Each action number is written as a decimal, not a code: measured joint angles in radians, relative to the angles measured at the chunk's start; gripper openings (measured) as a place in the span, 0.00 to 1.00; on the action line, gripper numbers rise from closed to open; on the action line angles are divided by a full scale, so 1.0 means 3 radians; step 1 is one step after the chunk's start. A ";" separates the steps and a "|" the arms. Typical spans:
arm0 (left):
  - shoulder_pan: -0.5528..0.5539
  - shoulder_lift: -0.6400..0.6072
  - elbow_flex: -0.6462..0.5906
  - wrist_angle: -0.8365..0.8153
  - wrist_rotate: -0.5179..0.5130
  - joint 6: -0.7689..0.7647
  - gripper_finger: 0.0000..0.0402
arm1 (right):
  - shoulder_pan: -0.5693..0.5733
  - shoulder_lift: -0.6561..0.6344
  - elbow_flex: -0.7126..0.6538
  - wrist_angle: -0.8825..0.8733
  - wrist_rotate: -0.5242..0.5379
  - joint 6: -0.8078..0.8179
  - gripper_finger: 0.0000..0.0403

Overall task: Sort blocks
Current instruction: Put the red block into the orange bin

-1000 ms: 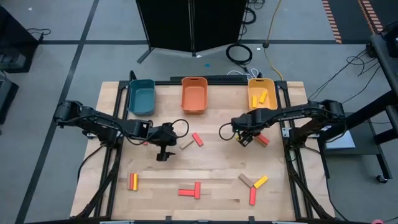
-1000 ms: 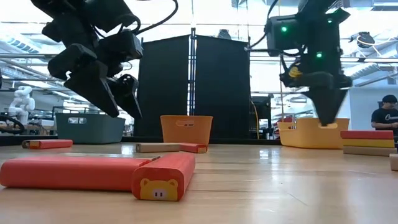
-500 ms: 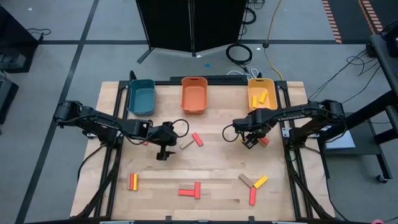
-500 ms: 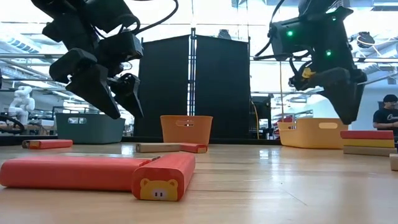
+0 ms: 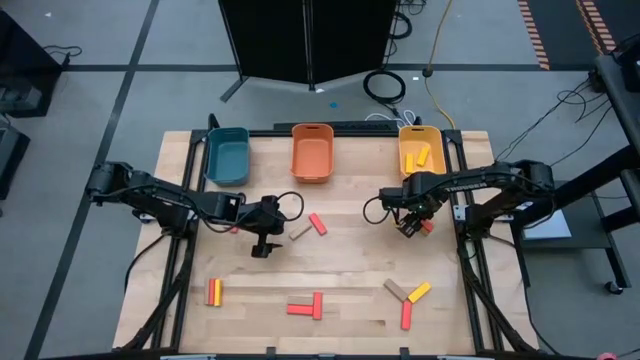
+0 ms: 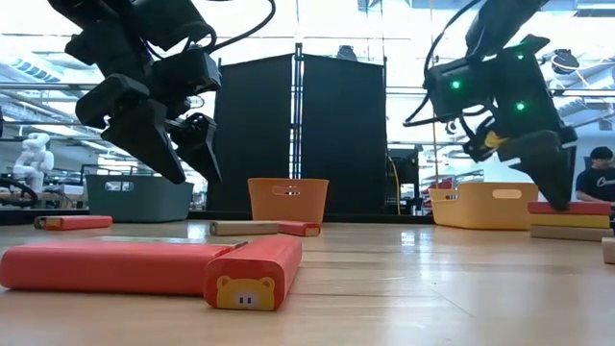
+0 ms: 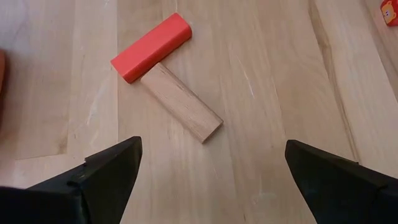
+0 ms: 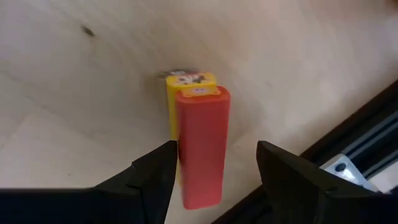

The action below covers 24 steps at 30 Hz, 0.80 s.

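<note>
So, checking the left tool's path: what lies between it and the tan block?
Nothing: in the left wrist view, only bare table separates the open left tool from the tan block.

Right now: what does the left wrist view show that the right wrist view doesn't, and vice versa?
Left wrist view only: a red block and a tan block lying end to side on the table, ahead of the open left gripper.

Right wrist view only: a red block stacked on a yellow block near a dark frame rail, with the open right gripper straddling the pair; neither finger clearly touches it.

Both: open dark fingers, nothing held.
</note>
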 joint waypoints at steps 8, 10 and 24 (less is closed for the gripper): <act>0.0000 -0.0001 0.0000 0.0001 -0.0001 -0.0001 0.98 | 0.0000 0.0000 -0.0001 0.0147 -0.0151 -0.0184 0.52; 0.0000 -0.0001 0.0000 0.0001 0.0000 -0.0001 0.98 | 0.0000 0.0000 -0.0001 0.0158 -0.0161 -0.0183 0.50; 0.0000 -0.0001 0.0000 0.0000 0.0000 -0.0001 0.98 | 0.0000 0.0000 0.0003 -0.0036 -0.0165 -0.0104 0.18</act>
